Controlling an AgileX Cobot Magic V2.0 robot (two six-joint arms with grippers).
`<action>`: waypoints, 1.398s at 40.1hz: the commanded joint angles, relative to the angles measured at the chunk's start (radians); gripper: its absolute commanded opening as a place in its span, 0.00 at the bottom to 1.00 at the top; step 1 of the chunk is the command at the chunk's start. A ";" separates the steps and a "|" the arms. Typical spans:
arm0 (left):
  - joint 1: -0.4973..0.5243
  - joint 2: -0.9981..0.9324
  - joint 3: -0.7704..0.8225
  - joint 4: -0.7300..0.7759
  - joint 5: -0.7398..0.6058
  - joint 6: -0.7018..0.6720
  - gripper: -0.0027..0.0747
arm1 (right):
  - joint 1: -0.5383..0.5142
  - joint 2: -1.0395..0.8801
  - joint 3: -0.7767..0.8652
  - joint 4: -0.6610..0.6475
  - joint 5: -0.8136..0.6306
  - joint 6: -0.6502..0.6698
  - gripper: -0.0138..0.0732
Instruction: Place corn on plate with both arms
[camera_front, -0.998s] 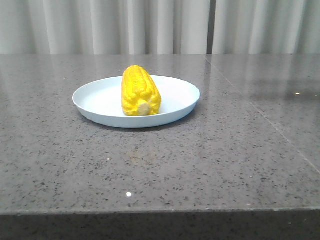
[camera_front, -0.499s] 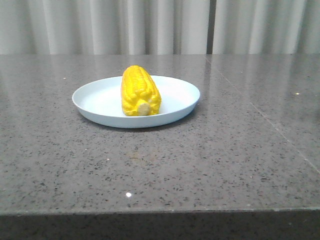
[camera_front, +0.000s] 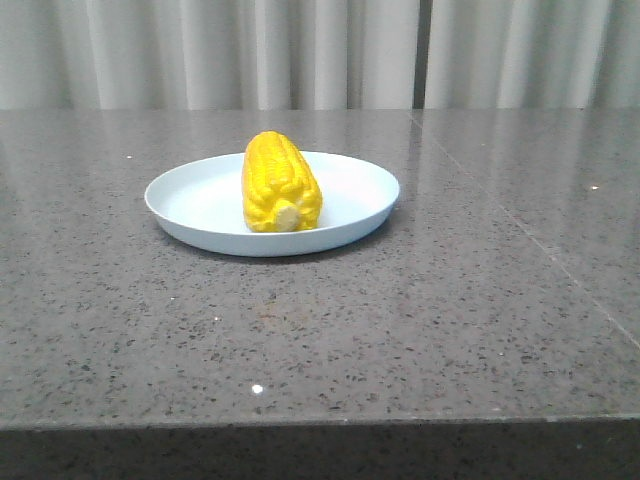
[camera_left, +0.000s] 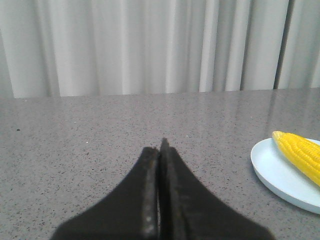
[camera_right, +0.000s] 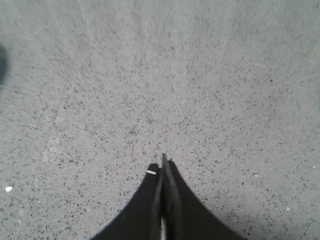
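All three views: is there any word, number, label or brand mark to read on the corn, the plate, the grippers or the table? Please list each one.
None can be read. The corn, plate, table, left gripper and right gripper carry no visible text.

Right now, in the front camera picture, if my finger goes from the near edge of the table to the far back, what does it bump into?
Bare table → near rim of the plate → the corn lying on the plate, pale stub end toward the camera → more table → the curtain.
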 joint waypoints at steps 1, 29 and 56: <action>0.002 0.013 -0.025 0.005 -0.088 -0.009 0.01 | -0.007 -0.109 0.029 -0.024 -0.139 -0.012 0.08; 0.002 0.013 -0.025 0.005 -0.088 -0.009 0.01 | -0.007 -0.240 0.077 -0.024 -0.225 -0.012 0.08; 0.002 0.010 -0.017 0.005 -0.106 -0.009 0.01 | -0.007 -0.240 0.077 -0.024 -0.224 -0.012 0.08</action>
